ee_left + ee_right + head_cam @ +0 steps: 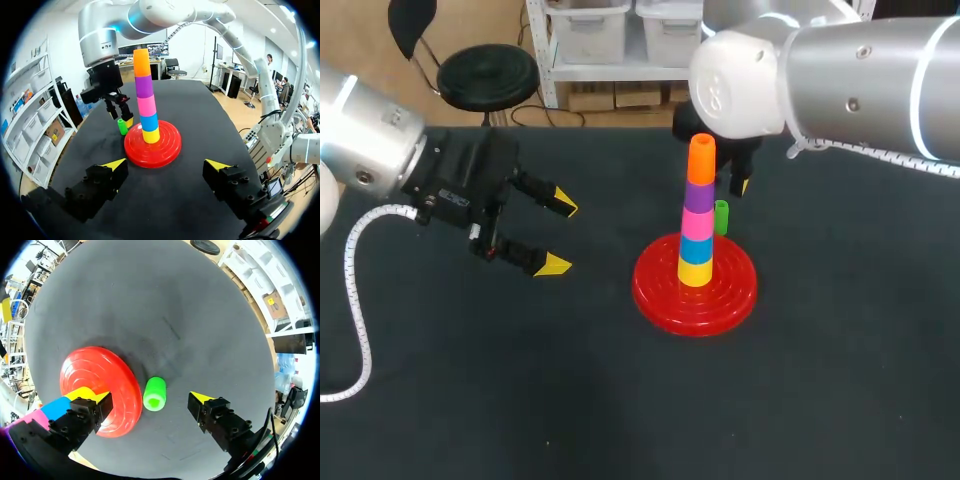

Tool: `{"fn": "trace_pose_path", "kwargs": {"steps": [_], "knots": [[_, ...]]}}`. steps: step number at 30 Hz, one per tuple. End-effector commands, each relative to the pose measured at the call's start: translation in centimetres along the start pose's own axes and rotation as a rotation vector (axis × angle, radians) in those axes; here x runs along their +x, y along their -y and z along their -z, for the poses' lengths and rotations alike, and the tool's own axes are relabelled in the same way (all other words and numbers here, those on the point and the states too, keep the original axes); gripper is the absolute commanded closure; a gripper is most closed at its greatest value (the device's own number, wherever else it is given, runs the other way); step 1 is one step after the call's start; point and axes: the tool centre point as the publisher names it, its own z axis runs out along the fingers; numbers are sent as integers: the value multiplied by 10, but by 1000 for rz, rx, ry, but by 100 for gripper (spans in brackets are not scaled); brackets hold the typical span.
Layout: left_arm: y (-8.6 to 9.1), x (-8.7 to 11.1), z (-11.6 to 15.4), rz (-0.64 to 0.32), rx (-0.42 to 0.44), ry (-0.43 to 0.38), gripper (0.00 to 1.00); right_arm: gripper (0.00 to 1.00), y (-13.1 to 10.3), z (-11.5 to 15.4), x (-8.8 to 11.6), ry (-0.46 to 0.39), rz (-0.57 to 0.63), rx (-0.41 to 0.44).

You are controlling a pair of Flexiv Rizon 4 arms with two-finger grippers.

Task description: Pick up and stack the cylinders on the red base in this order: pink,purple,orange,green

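Observation:
On the red base (730, 290) stands a stack: yellow, blue, pink (697, 222), purple (698, 195) and orange (701, 158) on top. The green cylinder (721, 216) stands upright on the table just behind the base. My right gripper (728, 180) hangs open above it. In the right wrist view the green cylinder (154, 393) lies between and below the spread fingertips of that gripper (151, 398), untouched, beside the red base (95, 377). My left gripper (558, 236) is open and empty, left of the base. Its wrist view shows the stack (146, 100) ahead of it.
The dark table (840, 380) stretches around the base on all sides. My right arm reaches in from the upper right, over the back of the table. A white cable (355, 300) hangs from my left arm near the left edge.

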Motion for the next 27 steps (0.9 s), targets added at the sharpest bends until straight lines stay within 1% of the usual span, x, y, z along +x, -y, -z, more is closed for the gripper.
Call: {"fn": "trace_pose_path", "kwargs": {"steps": [1,25,26,27], "knots": [[0,1,-1,-2,-2,2,0,0,-1,-1,1,0,-3,1],[0,1,-1,-2,-2,2,0,0,-4,-5,5,-20,-12,-8],[0,1,-1,-2,-2,2,0,55,-4,-5,5,-20,-12,-11],[0,1,-1,-2,-2,2,0,100,-4,-5,5,-20,-13,-16]]}}
